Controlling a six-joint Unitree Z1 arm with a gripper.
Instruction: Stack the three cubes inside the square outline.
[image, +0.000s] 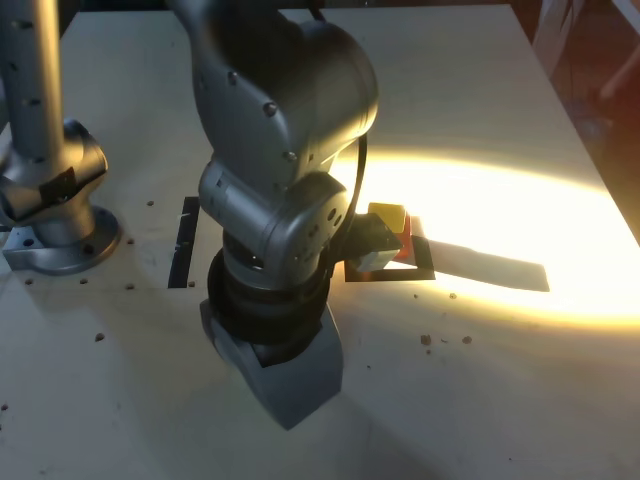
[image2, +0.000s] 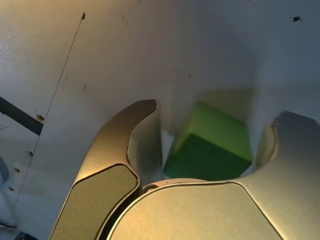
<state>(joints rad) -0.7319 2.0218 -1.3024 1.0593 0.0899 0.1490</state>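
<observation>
In the wrist view a green cube (image2: 212, 142) sits between my gripper's (image2: 218, 111) two fingers (image2: 142, 132). A thin gap shows beside one finger, so the jaws stand open around it. What the green cube rests on is hidden. In the exterior view the arm covers the green cube. There a yellow cube (image: 388, 214) sits over a red cube (image: 404, 244) at the square outline (image: 420, 273) of black tape. My gripper (image: 376, 248) is clear of them, below and to the left in the exterior view.
A straight black tape strip (image: 185, 240) lies on the pale table (image: 480, 100) at the exterior view's left; it also shows in the wrist view (image2: 20, 115). A second grey arm base (image: 55, 215) stands at the far left. Bright light and a long shadow (image: 490, 265) cross the right side.
</observation>
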